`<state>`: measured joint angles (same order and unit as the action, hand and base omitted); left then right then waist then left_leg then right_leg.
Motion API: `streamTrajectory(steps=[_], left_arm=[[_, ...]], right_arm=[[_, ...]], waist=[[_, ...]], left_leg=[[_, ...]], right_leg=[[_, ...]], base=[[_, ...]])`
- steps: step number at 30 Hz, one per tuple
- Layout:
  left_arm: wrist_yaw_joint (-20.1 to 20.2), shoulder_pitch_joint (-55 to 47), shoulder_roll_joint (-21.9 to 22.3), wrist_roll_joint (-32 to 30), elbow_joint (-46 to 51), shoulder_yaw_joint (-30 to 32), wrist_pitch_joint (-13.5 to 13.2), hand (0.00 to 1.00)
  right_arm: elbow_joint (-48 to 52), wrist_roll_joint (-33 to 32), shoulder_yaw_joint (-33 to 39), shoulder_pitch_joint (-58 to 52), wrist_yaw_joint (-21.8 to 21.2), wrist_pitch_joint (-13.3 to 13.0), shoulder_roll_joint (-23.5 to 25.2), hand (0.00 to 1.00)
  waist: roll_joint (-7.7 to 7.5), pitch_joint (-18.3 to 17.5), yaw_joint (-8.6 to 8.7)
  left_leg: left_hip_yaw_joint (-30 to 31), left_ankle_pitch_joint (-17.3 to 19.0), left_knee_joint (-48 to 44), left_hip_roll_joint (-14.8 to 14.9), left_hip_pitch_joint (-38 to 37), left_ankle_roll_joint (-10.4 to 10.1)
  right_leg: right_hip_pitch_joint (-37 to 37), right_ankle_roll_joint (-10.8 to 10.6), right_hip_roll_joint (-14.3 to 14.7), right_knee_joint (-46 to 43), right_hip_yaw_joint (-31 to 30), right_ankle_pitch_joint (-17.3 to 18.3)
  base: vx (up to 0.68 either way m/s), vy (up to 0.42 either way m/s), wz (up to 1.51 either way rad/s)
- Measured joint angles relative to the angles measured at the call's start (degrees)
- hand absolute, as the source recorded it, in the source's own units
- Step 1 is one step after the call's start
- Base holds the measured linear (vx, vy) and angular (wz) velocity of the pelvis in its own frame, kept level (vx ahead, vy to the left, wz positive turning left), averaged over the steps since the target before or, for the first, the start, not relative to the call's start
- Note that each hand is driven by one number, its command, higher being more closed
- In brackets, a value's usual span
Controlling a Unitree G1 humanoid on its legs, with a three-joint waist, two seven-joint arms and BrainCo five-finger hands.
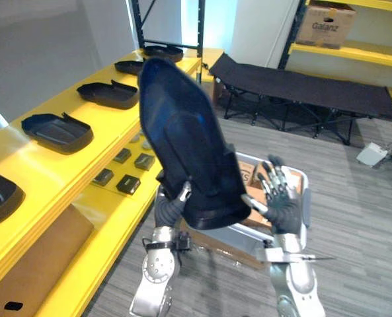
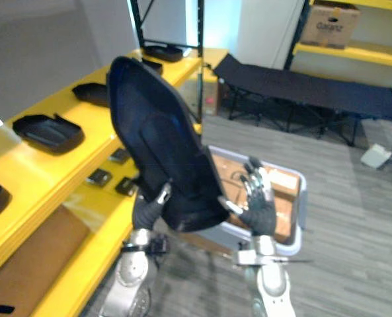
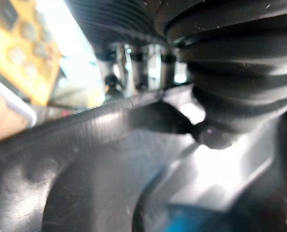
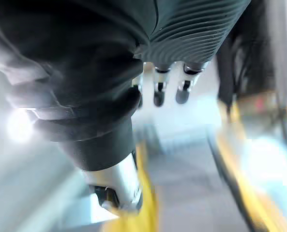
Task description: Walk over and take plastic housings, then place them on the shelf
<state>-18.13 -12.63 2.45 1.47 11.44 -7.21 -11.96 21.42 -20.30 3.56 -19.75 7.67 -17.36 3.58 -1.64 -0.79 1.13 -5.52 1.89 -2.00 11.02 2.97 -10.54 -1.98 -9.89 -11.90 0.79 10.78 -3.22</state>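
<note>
I hold a large black plastic housing [image 1: 182, 139] upright and tilted in front of me, above the shelf's edge. My left hand [image 1: 172, 208] grips its lower edge, thumb on the front face and fingers behind; the left wrist view shows the housing's rim [image 3: 85, 145] close up. To the right of the housing's lower corner, my right hand [image 1: 281, 205] is raised with fingers spread and straight, its thumb at the corner. The yellow shelf [image 1: 57, 175] runs along the left.
Several black housings [image 1: 57, 131] sit in a row on the shelf's top level. Small black parts [image 1: 128, 183] lie on the lower level. A grey bin [image 1: 303, 181] holding cardboard stands behind my hands. A folding cot [image 1: 301, 86] stands at the far wall.
</note>
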Motion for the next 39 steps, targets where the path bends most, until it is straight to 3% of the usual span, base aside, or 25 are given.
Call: streamTrajectory(steps=[3,8,13,22,25,28,33,35,39], left_arm=[[-1.9,-2.3,-0.2,0.3,0.0,4.3,0.1,1.0],[-2.1,-3.4,0.4,0.1,2.3,3.5,-0.1,1.0],[-3.0,-3.8,0.3,-0.8,3.3,3.8,-0.2,1.0],[-5.4,-4.9,0.4,-7.2,6.6,5.2,-0.3,1.0],[-6.0,-5.2,0.5,-9.3,9.2,9.2,-0.4,1.0],[-7.7,-5.3,0.5,-11.6,11.0,13.4,-0.4,1.0],[-11.3,-5.7,0.5,-13.8,15.9,22.1,-0.4,1.0],[-12.6,-6.5,0.7,-13.8,16.4,24.4,-0.4,1.0],[-12.7,-7.9,0.9,-13.8,18.5,24.6,-0.5,1.0]], right_arm=[[-4.3,-1.4,3.5,-3.6,0.1,-0.3,0.0,0.0],[-11.7,-1.4,4.2,-5.5,0.0,-0.1,1.4,0.0],[-15.4,-1.5,6.6,-7.3,-0.1,0.0,1.5,0.0],[-17.8,0.8,5.9,-5.2,-0.1,0.0,1.5,0.0],[-20.4,1.3,3.2,-0.9,0.1,-0.1,0.4,0.0],[-23.6,2.3,-1.0,3.9,0.1,0.0,-1.2,0.0],[-25.5,3.2,-4.6,14.3,0.0,0.0,-2.8,0.0],[-26.0,3.2,-6.8,17.6,-0.1,0.0,-2.9,0.0],[-27.0,3.1,-11.5,24.1,-0.2,0.0,-2.7,0.0]], waist=[[0.0,0.0,-0.13],[0.08,0.0,-0.15],[1.2,-0.8,-0.04],[1.22,-0.8,-0.24],[0.99,-0.6,-0.55],[0.63,-0.4,-2.58],[-1.34,1.3,-8.33],[-1.97,1.3,-10.12],[-3.63,2.5,-11.26]], left_leg=[[0.0,0.1,0.0,0.0,0.0,-0.1],[-0.5,0.2,0.0,0.0,-0.3,-0.1],[-1.2,0.4,0.0,0.0,-0.9,0.0],[-1.0,0.4,0.0,0.0,-0.8,0.0],[2.8,0.3,-0.7,-0.5,1.7,0.0],[8.9,-0.4,-1.0,-1.8,3.4,0.0],[20.5,-2.0,-1.3,-4.6,7.0,-0.2],[21.4,-2.5,-0.4,-4.8,7.0,-0.3],[19.8,-2.3,-0.6,-4.3,6.9,-0.3]], right_leg=[[0.0,0.0,0.0,0.1,0.0,0.0],[0.2,0.0,0.0,0.2,-0.2,0.0],[0.2,-0.1,-0.1,0.2,-0.9,0.1],[0.2,-0.1,-0.1,0.1,-0.8,0.1],[1.4,-0.5,-0.5,0.2,3.0,0.7],[4.2,-0.9,-1.0,0.0,9.4,1.5],[9.5,-1.5,-1.3,-0.2,21.1,3.6],[9.9,-1.2,-1.2,-0.3,22.0,3.9],[8.7,-1.1,-1.2,-0.3,20.2,3.9]], base=[[0.01,0.001,0.0],[-0.01,0.002,-0.02],[-0.01,0.003,-0.07],[0.0,0.0,0.01],[0.0,0.001,0.65],[0.04,0.013,1.09],[0.04,0.008,1.11],[0.06,-0.007,0.43],[0.01,-0.004,-0.22]])
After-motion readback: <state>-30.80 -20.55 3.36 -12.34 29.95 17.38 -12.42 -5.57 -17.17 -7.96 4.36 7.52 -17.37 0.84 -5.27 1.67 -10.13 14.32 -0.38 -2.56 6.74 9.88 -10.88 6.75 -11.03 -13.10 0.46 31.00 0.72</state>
